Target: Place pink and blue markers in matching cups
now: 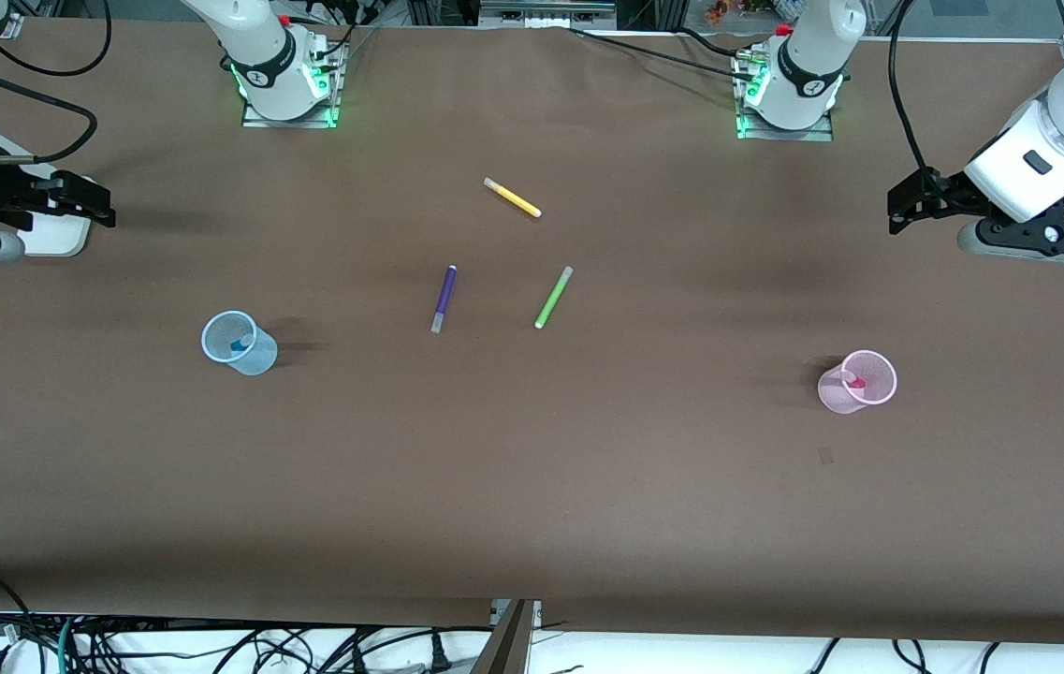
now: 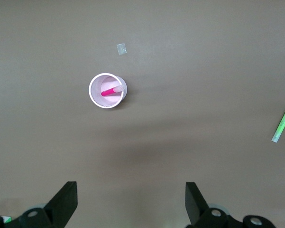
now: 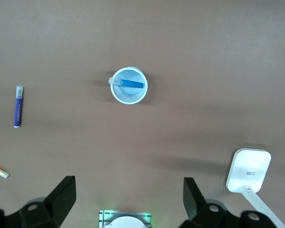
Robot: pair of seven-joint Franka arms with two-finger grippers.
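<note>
Left pincer [image 2: 132,206], released, hangs above the pink cup [image 2: 107,90] holding the pink marker [image 2: 112,90]; right pincer [image 3: 128,204], released, above the blue cup [image 3: 128,85] with the blue marker [image 3: 128,83]. Both look delivered.

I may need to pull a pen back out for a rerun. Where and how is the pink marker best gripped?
Probably by its pale cap end, coming straight down from above. The pink marker leans inside the pink cup, cap at the rim and pink body low inside, so the cup wall blocks any side approach. The left gripper, open and over bare table, seems better placed.
</note>
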